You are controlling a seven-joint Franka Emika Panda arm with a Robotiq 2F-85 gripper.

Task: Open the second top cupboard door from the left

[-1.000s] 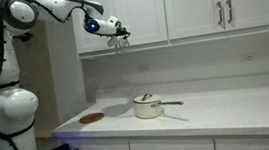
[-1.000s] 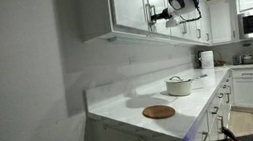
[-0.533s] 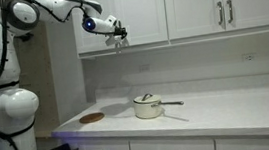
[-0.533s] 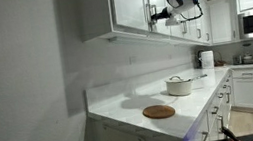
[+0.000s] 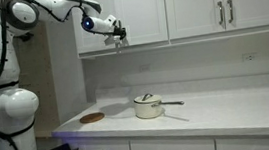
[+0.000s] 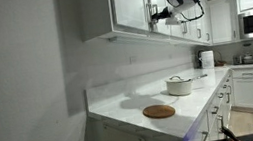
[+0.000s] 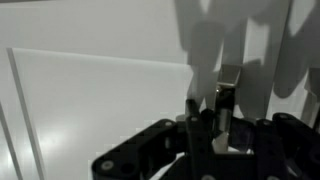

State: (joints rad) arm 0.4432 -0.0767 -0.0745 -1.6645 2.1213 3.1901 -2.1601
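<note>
Hand (image 5: 122, 40) at handle (image 7: 227, 95) of cupboard door (image 5: 140, 12), grip unclear; white counter (image 5: 229, 112) bears pot (image 5: 148, 108).

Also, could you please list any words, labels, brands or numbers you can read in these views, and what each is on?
None can be read: the cupboard doors, the pot and the gripper show no legible lettering in any view.

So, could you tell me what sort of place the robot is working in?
Most likely a home kitchen: white wall cupboards over a pale countertop, with a lidded pot standing on it.
</note>
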